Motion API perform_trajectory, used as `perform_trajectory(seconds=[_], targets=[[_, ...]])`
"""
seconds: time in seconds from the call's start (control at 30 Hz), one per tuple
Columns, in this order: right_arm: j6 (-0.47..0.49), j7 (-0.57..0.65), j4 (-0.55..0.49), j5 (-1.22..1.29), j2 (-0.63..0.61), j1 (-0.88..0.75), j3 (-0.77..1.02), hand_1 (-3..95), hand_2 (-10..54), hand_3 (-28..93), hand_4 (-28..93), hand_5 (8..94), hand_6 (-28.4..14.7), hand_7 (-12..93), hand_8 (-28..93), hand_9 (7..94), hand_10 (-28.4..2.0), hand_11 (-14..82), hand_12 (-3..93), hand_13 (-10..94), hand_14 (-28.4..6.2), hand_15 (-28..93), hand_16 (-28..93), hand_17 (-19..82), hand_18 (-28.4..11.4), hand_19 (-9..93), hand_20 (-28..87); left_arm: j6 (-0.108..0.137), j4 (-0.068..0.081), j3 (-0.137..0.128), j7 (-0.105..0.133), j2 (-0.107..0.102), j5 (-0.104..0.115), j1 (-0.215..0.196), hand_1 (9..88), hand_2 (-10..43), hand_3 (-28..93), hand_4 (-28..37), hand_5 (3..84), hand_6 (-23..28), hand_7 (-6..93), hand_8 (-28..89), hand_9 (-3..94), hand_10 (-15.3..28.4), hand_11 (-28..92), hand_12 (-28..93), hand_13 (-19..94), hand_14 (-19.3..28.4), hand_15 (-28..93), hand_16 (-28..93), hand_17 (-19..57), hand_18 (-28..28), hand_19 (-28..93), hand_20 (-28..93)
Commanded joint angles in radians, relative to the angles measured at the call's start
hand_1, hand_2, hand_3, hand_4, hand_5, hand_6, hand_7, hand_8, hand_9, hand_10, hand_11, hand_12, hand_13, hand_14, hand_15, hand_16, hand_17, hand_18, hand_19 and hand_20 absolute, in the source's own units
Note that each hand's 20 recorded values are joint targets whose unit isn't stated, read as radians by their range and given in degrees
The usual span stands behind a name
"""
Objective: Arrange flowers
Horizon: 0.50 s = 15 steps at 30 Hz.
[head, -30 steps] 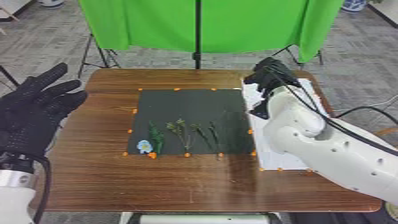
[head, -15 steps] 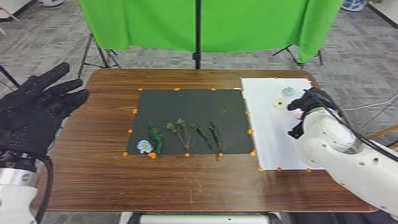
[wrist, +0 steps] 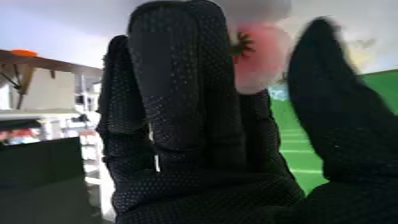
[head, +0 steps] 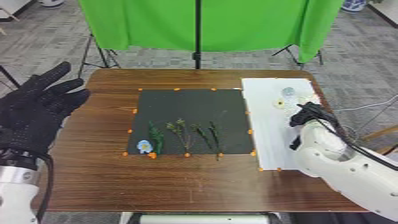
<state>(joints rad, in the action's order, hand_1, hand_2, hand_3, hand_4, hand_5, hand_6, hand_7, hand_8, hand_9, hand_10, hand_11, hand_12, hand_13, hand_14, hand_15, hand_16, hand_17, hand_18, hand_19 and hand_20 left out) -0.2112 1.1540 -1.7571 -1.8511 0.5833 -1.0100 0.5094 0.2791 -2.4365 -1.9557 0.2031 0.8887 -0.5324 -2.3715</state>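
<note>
The bench (head: 160,185) is carrying a dark sheet (head: 178,106) in the middle of the frame and a white sheet (head: 271,150) on the right. The left hand (head: 34,107) is hanging in the upper left of the frame with its fingers spread, well apart from the flowers. The right hand (head: 311,114) is resting on the white sheet, so this one is being the nearer. Its fingers are pointing straight, the thumb is standing away from them, and I am not seeing any pinch.

On the dark sheet, leafy stems (head: 155,137) are lying with their long axis running roughly up and down the frame. The pink flower (wrist: 266,52) is showing between the fingers and the thumb of the right hand, near their ends, partly behind one finger. Whether the glove is touching it, I cannot tell. Its dark centre is facing partly to the wrist, and its visible longer side is running about along the fingers; where a stem is pointing, I am not seeing. If a grasp is coming, I am thinking the thumb is needing to close across this line. At the lower left of the dark sheet, a blue flower (head: 144,146) is resting.
</note>
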Motion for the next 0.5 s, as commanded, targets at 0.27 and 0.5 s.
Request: perform_trajectory(seconds=[0.27, 0.5], targets=[[-0.257, 0.041, 0.038, -0.248, -0.001, 0.126, -0.221, 56.5, -9.5, 70, -28, 83.3, 1.9, 25, 4, 93.7, -5.5, 15.2, 31.3, 89, -2.8, 49, 19, 40, -17.4, 92, -1, -0.007, 0.007, 0.003, -0.001, -0.007, 0.006, -0.008, 22.0, 8.1, 77, -26.2, 36.3, 10.3, 15.0, -10, 34.8, 22.3, 31, 12, 28, 28.4, 63, -13, -6.0, 26.9, 66, 14], [-0.266, 0.026, 0.018, -0.262, 0.002, 0.150, -0.214, 57.3, -9.5, 72, -28, 84.2, 0.7, 25, 5, 93.7, -5.4, 16.4, 31.5, 89, -2.4, 49, 21, 41, -17.8, 93, 0, -0.005, 0.007, 0.006, -0.001, -0.007, 0.008, -0.005, 22.0, 8.1, 77, -26.3, 36.3, 10.3, 15.0, -10, 34.9, 22.3, 31, 12, 28, 28.4, 63, -13, -6.1, 26.8, 66, 14]])
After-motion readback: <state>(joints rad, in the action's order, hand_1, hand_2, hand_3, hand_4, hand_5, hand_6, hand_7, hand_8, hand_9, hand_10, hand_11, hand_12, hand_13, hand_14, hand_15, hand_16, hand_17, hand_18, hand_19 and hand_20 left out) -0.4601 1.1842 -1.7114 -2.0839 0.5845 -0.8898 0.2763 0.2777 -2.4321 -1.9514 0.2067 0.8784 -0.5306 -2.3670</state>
